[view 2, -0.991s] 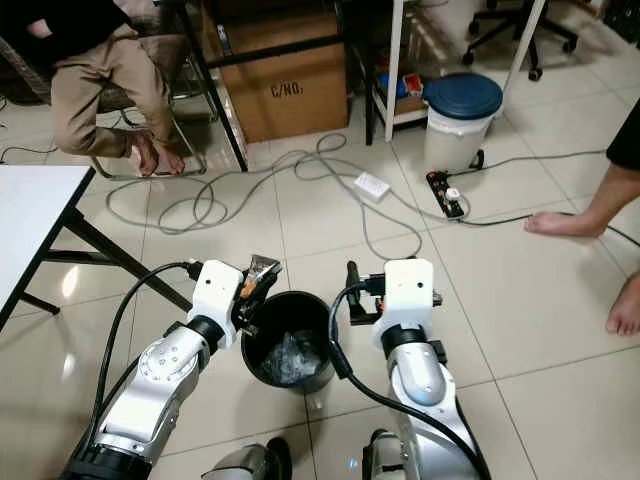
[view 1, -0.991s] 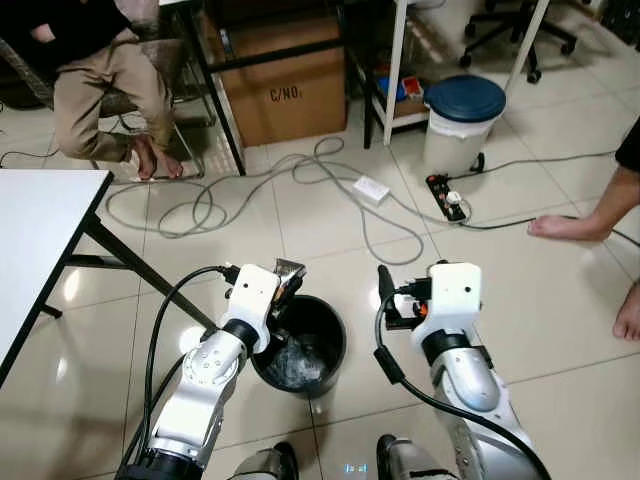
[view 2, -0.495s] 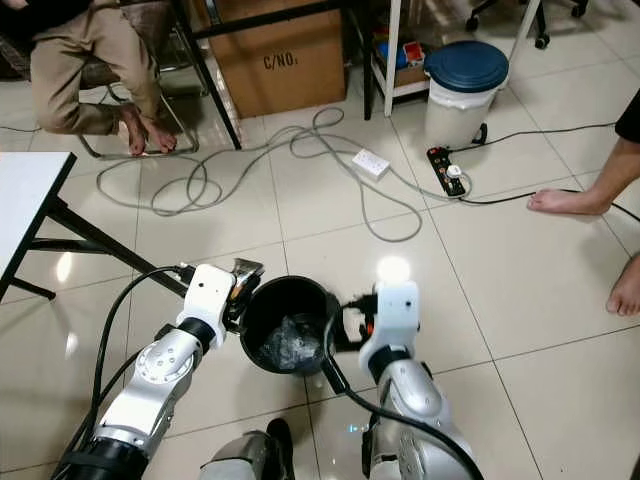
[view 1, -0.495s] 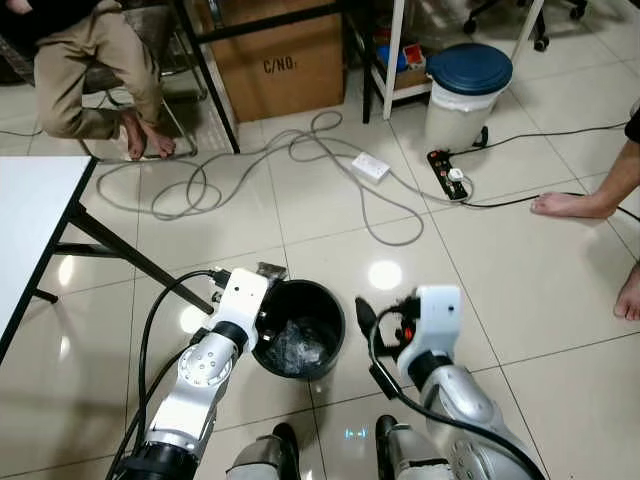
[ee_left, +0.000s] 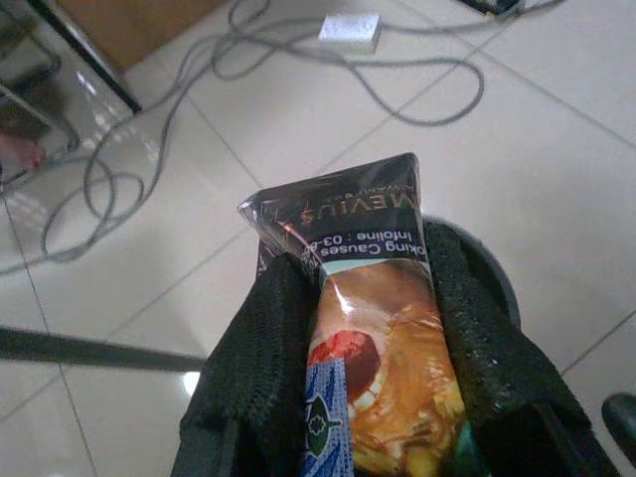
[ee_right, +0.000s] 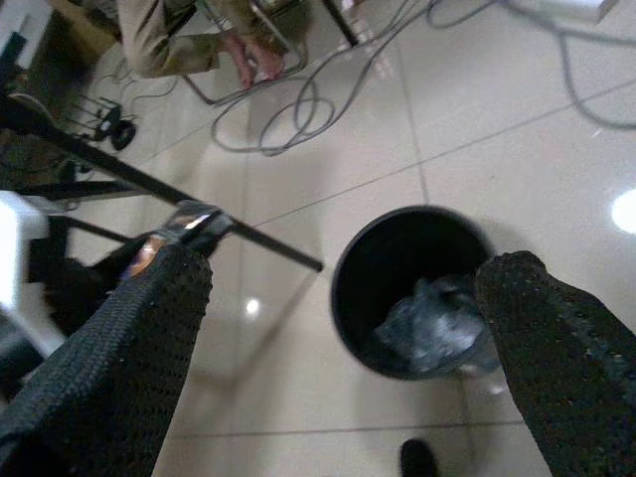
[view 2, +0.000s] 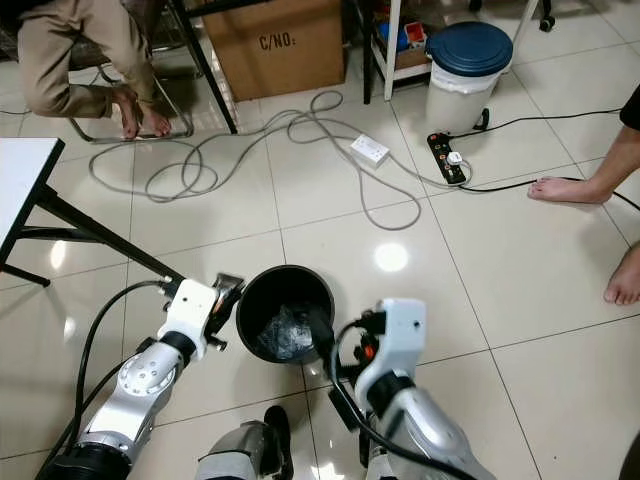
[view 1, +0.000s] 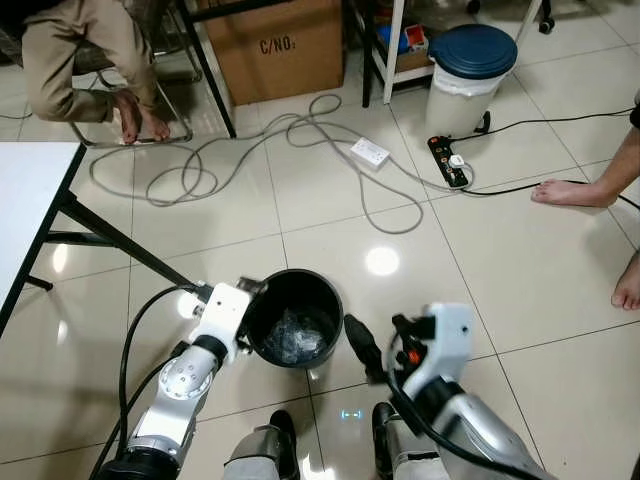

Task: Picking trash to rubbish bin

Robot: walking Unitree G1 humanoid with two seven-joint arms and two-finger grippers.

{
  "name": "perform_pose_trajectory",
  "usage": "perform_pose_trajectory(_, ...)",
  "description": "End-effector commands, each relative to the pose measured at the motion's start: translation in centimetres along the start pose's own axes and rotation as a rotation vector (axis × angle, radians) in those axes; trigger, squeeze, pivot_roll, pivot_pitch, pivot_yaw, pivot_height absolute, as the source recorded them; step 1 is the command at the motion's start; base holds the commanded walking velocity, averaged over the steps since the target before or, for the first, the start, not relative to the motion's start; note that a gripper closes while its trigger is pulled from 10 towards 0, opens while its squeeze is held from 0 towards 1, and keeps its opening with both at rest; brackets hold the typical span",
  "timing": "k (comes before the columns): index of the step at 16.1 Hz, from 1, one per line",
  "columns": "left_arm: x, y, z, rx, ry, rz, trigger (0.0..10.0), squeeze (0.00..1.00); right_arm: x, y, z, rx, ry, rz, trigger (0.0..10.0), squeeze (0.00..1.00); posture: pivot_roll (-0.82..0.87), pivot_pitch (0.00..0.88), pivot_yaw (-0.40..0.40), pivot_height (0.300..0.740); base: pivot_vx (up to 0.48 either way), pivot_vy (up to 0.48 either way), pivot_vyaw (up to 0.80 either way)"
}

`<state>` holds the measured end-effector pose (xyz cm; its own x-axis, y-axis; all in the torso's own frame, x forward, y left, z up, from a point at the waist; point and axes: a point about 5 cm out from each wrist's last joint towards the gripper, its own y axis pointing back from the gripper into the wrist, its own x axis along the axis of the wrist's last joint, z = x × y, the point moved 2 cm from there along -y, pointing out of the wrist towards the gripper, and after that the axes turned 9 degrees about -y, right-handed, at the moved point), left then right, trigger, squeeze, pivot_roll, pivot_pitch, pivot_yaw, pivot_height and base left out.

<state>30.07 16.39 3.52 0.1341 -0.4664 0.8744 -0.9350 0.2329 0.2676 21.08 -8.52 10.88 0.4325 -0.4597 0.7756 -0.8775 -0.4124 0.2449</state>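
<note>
A black rubbish bin (view 1: 296,274) stands on the tiled floor just ahead of me, with crumpled clear plastic (view 1: 296,336) inside. My left gripper (view 1: 250,291) hovers at the bin's left rim, shut on a shiny wrapper (ee_left: 370,298) printed with light lettering and an orange picture. The wrapper sticks out past the black fingers (ee_left: 273,328) towards the bin's opening. My right gripper (view 1: 360,348) hangs low at the bin's right side, open, with nothing between its fingers (ee_right: 149,328). Between them the right wrist view looks down on the bin (ee_right: 348,298).
A white table (view 1: 30,190) with a slanted black leg (view 1: 110,235) stands at the left. Grey cables (view 1: 300,140), a white adapter (view 1: 369,152) and a power strip (view 1: 448,165) lie ahead. Beyond are a cardboard box (view 1: 275,40), a blue-lidded bin (view 1: 470,60), a seated person (view 1: 80,50) and bare feet (view 1: 575,192).
The view has tilted down and shifted. Both arms have sunk: the left gripper, still holding the wrapper, dropped to the bin's left rim; the right gripper lowered beside the bin's right side.
</note>
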Motion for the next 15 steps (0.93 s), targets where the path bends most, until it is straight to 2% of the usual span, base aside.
perform_pose_trajectory(1,-0.7,0.3,-0.1,0.008,-0.005,-0.018,10.0,0.00,-0.4,0.6,-0.9,0.033,-0.050,-0.021,10.0,0.00,-0.11,0.336,0.104,0.740,0.000,0.000,0.00)
perform_pose_trajectory(3,-0.8,0.2,0.0,0.005,-0.009,-0.016,10.0,0.00,-0.8,1.1,-1.0,0.039,-0.057,-0.044,10.0,0.00,-0.12,0.342,0.107,0.740,0.000,0.000,0.00)
perform_pose_trajectory(8,-1.1,0.2,0.9,-0.059,-0.021,-0.012,10.0,0.00,-1.2,1.3,-1.1,0.022,-0.068,-0.068,10.0,0.00,-0.11,0.357,0.114,0.740,0.000,0.000,0.00)
perform_pose_trajectory(15,-1.0,0.2,1.0,-0.065,-0.023,-0.002,10.0,0.00,-1.2,1.1,-1.6,0.043,-0.061,-0.078,10.0,0.00,-0.11,0.358,0.117,0.740,0.000,0.000,0.00)
